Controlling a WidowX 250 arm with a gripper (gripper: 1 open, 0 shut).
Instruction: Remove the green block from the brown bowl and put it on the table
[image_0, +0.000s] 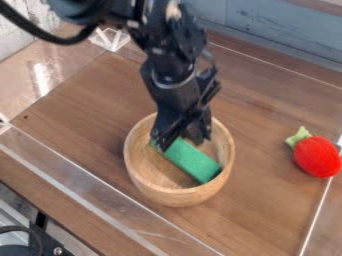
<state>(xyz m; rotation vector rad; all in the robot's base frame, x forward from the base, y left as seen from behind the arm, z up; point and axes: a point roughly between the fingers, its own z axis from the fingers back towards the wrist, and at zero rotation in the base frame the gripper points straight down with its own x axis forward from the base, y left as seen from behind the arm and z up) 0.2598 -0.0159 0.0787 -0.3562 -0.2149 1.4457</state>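
Gripper (183, 138) down inside the brown bowl (143, 171), its dark fingers at the upper end of the green block (194, 162); the fingertips are dark and partly blurred, so whether they have a secure pinch on it we cannot say. Only one view, a camera looking down across the table (80, 100) from the front, so all notes come from it. Progress, as we judge it: the reach into the bowl is done, but whether the grasp is made yet we cannot say; the block lies slanted on the bowl floor, lower end toward the near-right wall, not lifted. Left to do: grip the block if that is not done already, raise it clear of the rim, carry it over bare tabletop, set it down, let go. So we place the task early, roughly at the point of pickup. Count: one gripper on one arm; one brown bowl, near the middle of the table; one green block, inside that bowl; one red strawberry toy (317, 156) with a green top, lying on the table well to the right of the bowl and apart from it. We see no other loose objects on the tabletop.
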